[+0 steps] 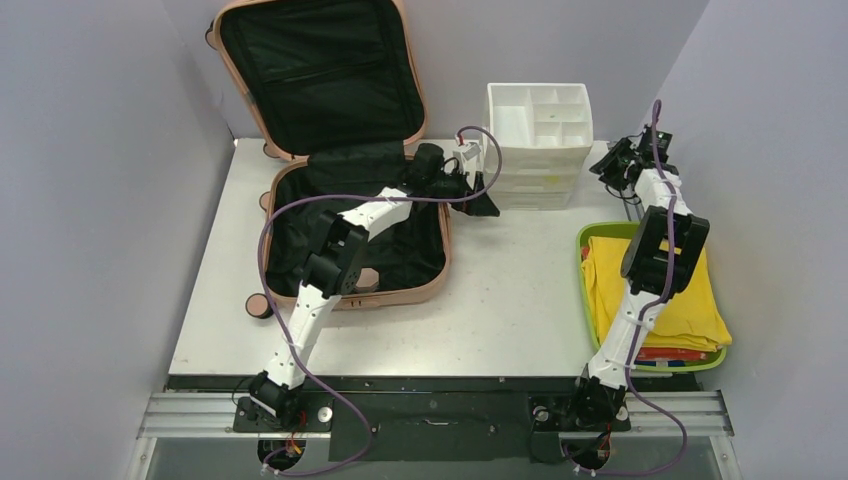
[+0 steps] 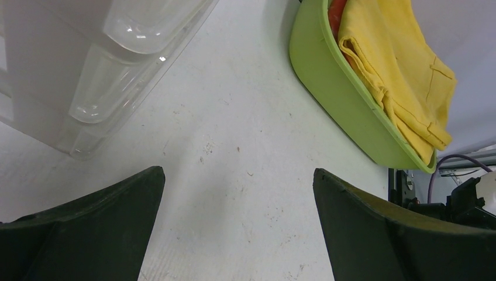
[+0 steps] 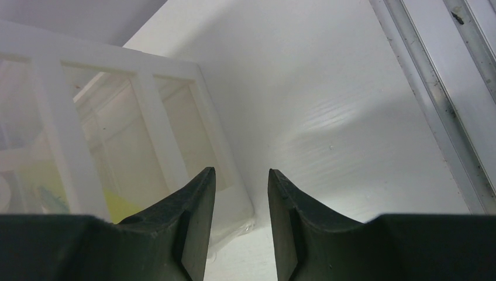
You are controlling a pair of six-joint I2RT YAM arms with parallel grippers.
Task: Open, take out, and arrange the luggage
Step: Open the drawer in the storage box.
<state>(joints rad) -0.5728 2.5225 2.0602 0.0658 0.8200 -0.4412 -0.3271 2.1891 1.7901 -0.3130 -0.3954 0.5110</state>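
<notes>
**Tech A:** State positions.

**Tech B:** The luggage (image 1: 330, 110) lies open with its lid raised. It is behind the left gripper (image 2: 237, 171) and well apart from the right gripper (image 3: 240, 171). The left jaws are wide apart and empty, with bare table (image 2: 234, 105) between them. The organizer (image 1: 520, 165) is ahead to their left, and the tray (image 2: 333, 82) with its yellow cloth (image 2: 398, 64) is ahead to their right. The right jaws stand at a narrow gap with nothing in it. The organizer's corner edge is near, just ahead of the gap, and its body lies to the left.

**Tech A:** Which step is this, and how is it done well?

**Tech B:** Probably arranging. The lining that shows looks bare except for a small round pink item near the front edge, though the left arm hides part of the shell. The right gripper appears set to straddle or nudge the organizer's wall.
1. Centre the wall in the gap before advancing; only the corner lines up now.
2. Approach square to the wall, so neither jaw rides up the rim.
3. Close gently, since thin plastic may flex or slide.
4. Keep the left gripper off the organizer's front, so the arms do not meet.
</notes>
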